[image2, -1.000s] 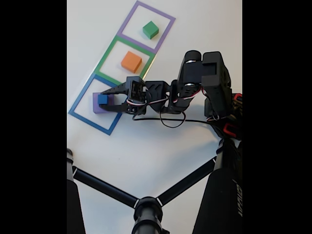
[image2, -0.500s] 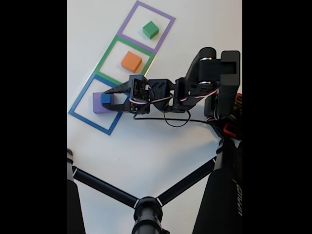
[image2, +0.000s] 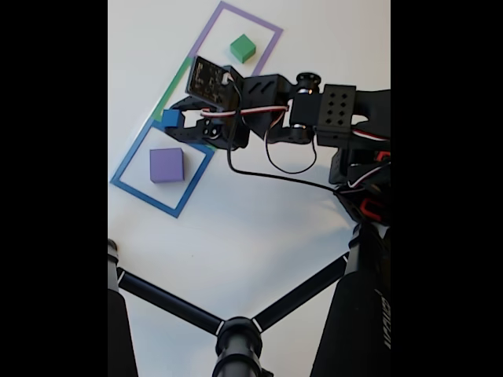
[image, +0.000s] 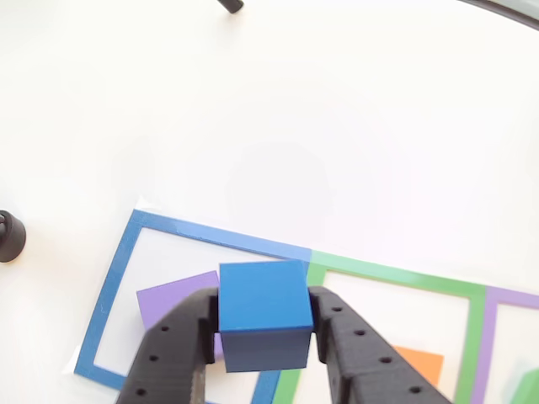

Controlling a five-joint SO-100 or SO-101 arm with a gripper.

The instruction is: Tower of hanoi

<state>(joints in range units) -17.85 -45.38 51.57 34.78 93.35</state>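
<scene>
Fixed view, left to right: your purple block (image2: pixel 167 165) lies flat inside the blue outlined square (image2: pixel 124 187). Just above that block, over the square's upper edge, your gripper (image2: pixel 174 119) has its fingers closed on a small blue cube (image2: pixel 170 118), held off the table. Farther from the purple block, the green cube (image2: pixel 242 48) sits in the purple outlined square (image2: pixel 269 49).

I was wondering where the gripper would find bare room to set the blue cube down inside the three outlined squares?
Each square holds a block with a bare margin around it. The blue square has some, beside the purple block. The purple square has most, around the green cube. The green square lies mostly hidden under the gripper holding the blue cube.
</scene>
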